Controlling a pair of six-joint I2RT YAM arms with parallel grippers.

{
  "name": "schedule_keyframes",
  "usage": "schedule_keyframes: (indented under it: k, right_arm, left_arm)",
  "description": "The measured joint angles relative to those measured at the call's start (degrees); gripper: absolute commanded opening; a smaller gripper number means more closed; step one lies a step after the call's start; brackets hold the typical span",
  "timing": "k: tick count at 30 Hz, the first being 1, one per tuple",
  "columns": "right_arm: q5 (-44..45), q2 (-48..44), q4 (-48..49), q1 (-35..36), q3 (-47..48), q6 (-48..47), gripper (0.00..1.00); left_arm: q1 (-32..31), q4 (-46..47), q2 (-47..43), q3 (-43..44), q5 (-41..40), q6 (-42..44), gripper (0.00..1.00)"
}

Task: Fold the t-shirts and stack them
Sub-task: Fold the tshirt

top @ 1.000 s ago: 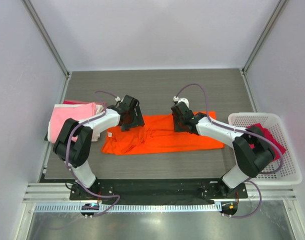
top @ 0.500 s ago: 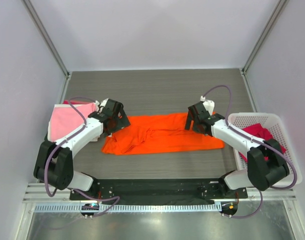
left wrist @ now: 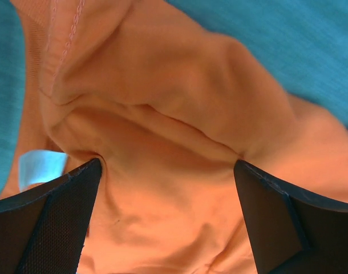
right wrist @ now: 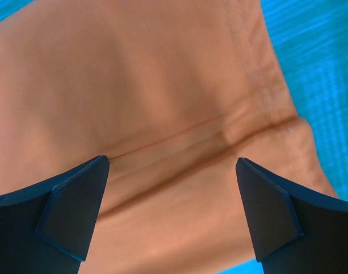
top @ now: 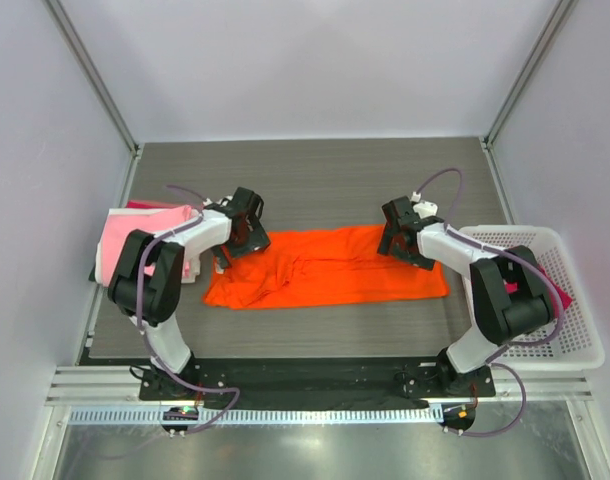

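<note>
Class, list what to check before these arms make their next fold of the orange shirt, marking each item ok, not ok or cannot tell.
1. Left gripper open, nothing held: ok.
2. Right gripper open, nothing held: ok.
3. Each gripper over its own end of the orange shirt: ok.
4. Shirt lying smooth: not ok, bunched and creased towards its left end.
5. Either gripper touching the cloth: cannot tell.
</note>
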Motion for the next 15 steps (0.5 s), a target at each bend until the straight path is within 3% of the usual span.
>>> schedule_keyframes:
  k: [7, 15]
  right_arm:
    - [-2.1, 4.5, 3.6, -0.7, 1.4, 1.6, 1.00]
    - [-2.3, -1.5, 3.3, 3.7, -4.9, 6.6, 1.00]
  left_arm:
    - [1.2, -3.5, 8.6, 11.3, -0.2, 0.9, 0.99]
    - [2.8, -10.4, 23.2, 33.4, -0.8, 4.7, 0.97]
